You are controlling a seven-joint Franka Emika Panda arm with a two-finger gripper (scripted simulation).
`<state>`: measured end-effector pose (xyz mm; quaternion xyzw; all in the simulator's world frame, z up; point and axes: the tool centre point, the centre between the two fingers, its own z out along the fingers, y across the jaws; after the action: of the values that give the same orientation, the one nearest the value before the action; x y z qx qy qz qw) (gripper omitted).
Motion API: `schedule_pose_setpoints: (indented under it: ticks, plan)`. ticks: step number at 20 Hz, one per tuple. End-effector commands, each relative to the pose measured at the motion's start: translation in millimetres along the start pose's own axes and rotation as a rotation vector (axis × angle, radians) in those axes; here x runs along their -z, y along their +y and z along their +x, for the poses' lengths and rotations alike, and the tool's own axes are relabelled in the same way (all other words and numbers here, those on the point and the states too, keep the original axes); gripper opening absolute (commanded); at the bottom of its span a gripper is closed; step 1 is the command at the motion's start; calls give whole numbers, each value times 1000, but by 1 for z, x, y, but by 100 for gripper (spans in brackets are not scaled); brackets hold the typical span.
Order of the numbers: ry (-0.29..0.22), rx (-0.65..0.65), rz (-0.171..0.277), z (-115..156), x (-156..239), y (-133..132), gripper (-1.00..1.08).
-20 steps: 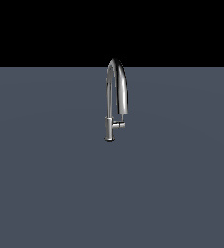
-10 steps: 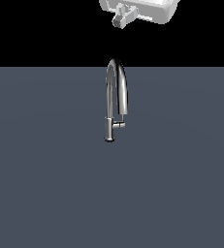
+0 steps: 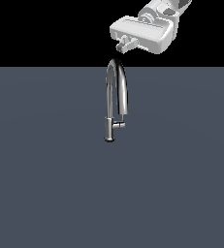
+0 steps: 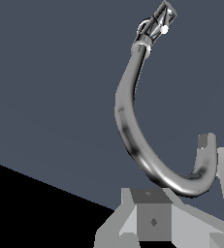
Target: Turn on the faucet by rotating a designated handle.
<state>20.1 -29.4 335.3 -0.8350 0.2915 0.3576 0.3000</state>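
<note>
The chrome gooseneck faucet (image 3: 108, 114) stands upright in the middle of the dark grey surface. Its stubby handle (image 3: 119, 125) sticks out sideways low on the stem, toward the exterior view's right. My gripper (image 3: 128, 46) hangs just above the top of the arched spout (image 3: 117, 65) and high above the handle, touching nothing. Only one finger (image 3: 125, 44) shows in the exterior view. In the wrist view the arched spout (image 4: 133, 140) curves close in front of the gripper (image 4: 188, 196), and two fingers stand apart and empty. The handle (image 4: 163, 15) is far off at the stem's foot.
The flat dark grey surface (image 3: 45, 193) spreads all around the faucet, with black background behind it. The white hand and arm (image 3: 150, 26) enter from the top of the exterior view's right.
The gripper came into the exterior view from the top and has dropped lower, down to just above the spout's arch. The faucet and its handle have not moved.
</note>
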Motion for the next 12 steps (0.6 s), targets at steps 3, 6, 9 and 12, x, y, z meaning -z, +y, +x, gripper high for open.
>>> schedule_pose_setpoints:
  ticks: [3,6,9,12]
  plan:
    - [-78,-63,63,31,-5,-1,-100]
    - [-131,-107,106,53,-9,0,-100]
    - [-187,-153,151,75,-16,1,-100]
    - [-244,-201,198,97,-23,2,-100]
